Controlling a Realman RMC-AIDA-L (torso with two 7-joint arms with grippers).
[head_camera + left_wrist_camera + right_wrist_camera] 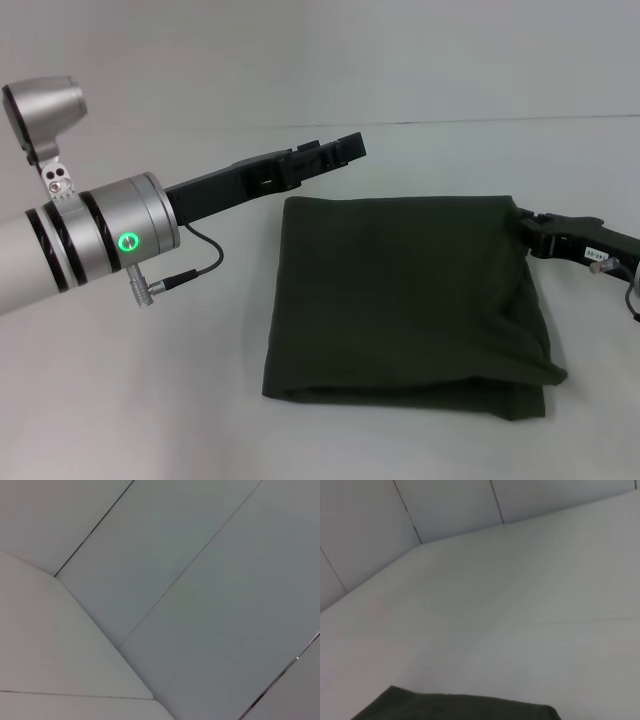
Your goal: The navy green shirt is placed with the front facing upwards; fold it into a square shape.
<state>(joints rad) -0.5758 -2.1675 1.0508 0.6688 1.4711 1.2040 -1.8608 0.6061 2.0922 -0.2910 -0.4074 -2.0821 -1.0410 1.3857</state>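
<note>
The navy green shirt point(405, 300) lies on the white surface point(150, 400), already folded into a thick, roughly square packet with only plain green cloth showing; no lettering is visible. Its folded layers stack along the near edge, which looks uneven at the near right corner.

The right tool point(528, 232) meets the shirt at its far right corner, where the cloth is drawn up toward it; the tool appears to pinch that corner, though its fingertips are hidden by the fabric. In the right wrist view a strip of the shirt point(455, 707) shows against the bare surface.

The left tool point(335, 152) hangs just beyond the shirt's far left corner, apart from the cloth; whether its fingers are parted cannot be told. The left wrist view shows only wall panels and part of the white surface.

The shirt extends from the right tool toward the left and the near side, so the right arm is the one engaged. The fold is judged nearly complete.
</note>
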